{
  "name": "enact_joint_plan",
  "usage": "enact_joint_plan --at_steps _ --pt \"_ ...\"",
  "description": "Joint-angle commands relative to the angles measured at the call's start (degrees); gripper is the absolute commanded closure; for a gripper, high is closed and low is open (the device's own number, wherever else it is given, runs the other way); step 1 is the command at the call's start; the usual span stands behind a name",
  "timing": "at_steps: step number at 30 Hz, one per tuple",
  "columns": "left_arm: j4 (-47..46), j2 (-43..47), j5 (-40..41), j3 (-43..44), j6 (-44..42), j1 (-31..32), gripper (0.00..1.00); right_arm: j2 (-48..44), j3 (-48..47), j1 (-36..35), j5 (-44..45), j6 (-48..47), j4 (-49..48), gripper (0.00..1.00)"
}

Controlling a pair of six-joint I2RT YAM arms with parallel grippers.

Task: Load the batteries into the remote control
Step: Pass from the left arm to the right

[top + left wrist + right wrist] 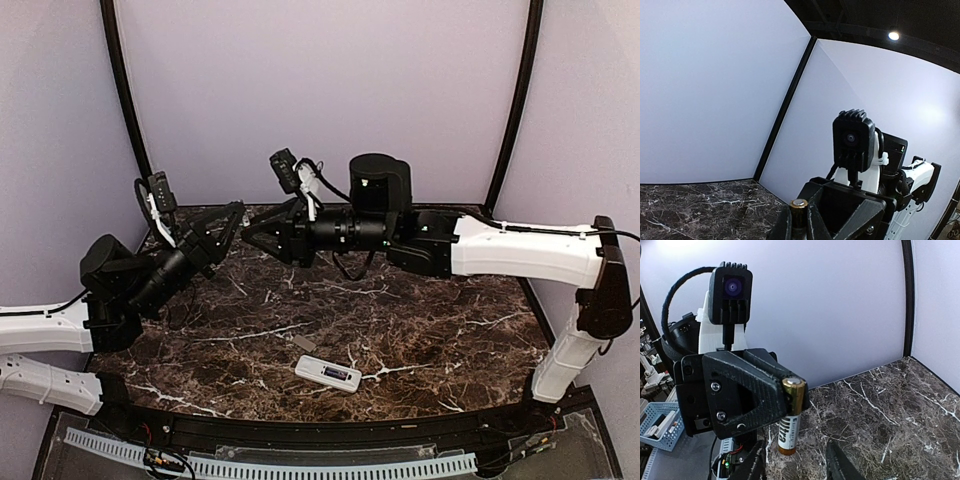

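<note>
Your left gripper (799, 226) is clamped tight on one battery (788, 427), held above the table's (430, 330) back left part. Your right gripper (796, 465) faces it, jaws parted and gripping nothing, with the battery's free end at their gap. The remote control (328, 373) lies flat near the table's front edge.

The left arm (60, 330) is stretched from the left side upward and toward the middle, and the right arm (520, 250) is held nearly level, reaching to the left. The two are turned toward each other, so that their grippers almost meet tip to tip. The left gripper (232, 222) is closed on a battery (789, 425), which is held upright by its top end. The right gripper (796, 464) is seen with its fingers (756, 464) kept apart, one at each side just below the battery's lower end, and no contact with it can be seen.
</note>
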State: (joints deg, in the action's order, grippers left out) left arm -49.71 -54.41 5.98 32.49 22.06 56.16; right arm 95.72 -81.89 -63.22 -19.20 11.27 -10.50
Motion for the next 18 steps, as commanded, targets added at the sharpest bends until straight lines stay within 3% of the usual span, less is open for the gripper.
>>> enact_joint_plan --at_steps 1,4,10,16,18 --pt "-2.1 -0.5 -0.9 -1.0 -0.7 0.3 1.00 0.8 -2.3 -0.8 -0.7 -1.6 -1.7 0.67" --pt "-2.3 -1.0 -1.2 -1.3 0.1 0.4 1.00 1.3 -3.1 -0.8 -0.2 -2.0 -0.6 0.75" --pt "-2.7 -2.0 -2.2 -1.7 1.3 0.4 1.00 1.7 -3.5 -0.7 0.5 -2.2 -0.2 0.82" --pt "-3.7 -2.9 -2.6 -2.7 3.1 0.4 1.00 1.0 -3.3 -0.7 2.1 -2.8 1.1 1.00" --pt "-3.3 -2.6 -2.2 -3.1 3.2 0.4 1.00 0.1 -2.8 -0.6 2.9 -3.4 2.2 1.00"
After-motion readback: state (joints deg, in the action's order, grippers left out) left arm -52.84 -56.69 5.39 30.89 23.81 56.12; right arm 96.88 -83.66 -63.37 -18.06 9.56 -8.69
